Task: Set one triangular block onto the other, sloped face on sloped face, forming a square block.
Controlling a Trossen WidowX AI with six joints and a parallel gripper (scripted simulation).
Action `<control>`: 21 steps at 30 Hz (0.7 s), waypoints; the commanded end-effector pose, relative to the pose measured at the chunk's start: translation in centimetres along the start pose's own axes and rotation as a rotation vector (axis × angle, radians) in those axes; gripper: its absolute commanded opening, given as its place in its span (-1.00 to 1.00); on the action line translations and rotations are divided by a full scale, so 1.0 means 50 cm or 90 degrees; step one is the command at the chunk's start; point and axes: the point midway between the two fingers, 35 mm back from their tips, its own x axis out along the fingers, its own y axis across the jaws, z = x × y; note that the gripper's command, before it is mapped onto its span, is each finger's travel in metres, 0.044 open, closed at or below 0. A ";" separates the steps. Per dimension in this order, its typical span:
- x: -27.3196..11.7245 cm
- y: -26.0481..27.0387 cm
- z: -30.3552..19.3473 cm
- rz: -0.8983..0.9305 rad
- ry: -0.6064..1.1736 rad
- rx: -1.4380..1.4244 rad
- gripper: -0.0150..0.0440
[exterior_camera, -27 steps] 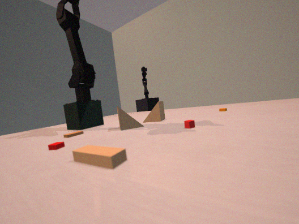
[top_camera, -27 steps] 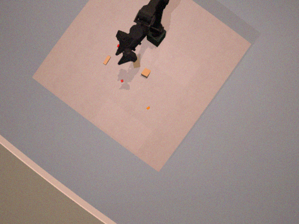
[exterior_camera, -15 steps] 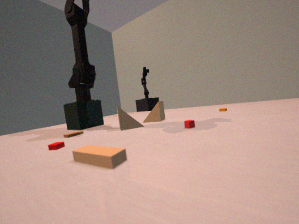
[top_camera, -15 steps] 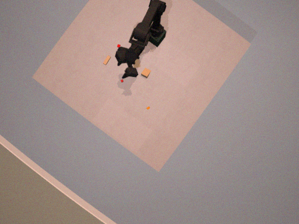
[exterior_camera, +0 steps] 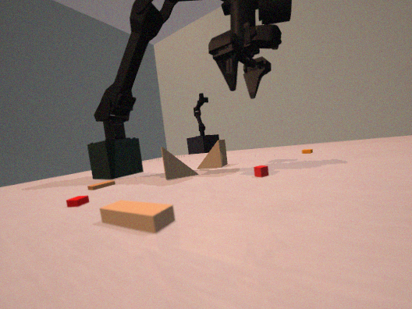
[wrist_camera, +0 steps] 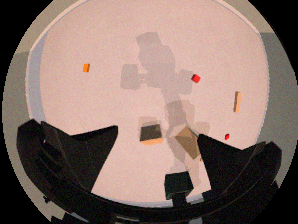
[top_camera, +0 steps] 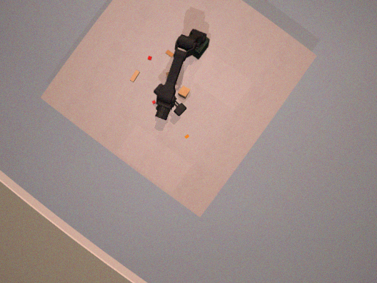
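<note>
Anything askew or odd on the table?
Nothing stands out: both triangular blocks stand separate and upright on the table, unstacked, and the open gripper hangs above it. No visible damage or spill.

In the top view, one triangular block (wrist_camera: 187, 142) is almost all hidden under the arm (top_camera: 176, 73) (exterior_camera: 134, 58). The exterior view cuts off the upper part of this arm. In the wrist view, the right finger covers a corner of that block.
</note>
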 end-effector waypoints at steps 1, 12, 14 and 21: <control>0.120 0.022 -0.058 0.006 0.210 -0.089 1.00; 0.154 0.026 -0.080 0.013 0.275 -0.112 1.00; 0.160 0.026 -0.081 0.012 0.275 -0.115 1.00; 0.182 0.026 -0.087 0.009 0.278 -0.124 1.00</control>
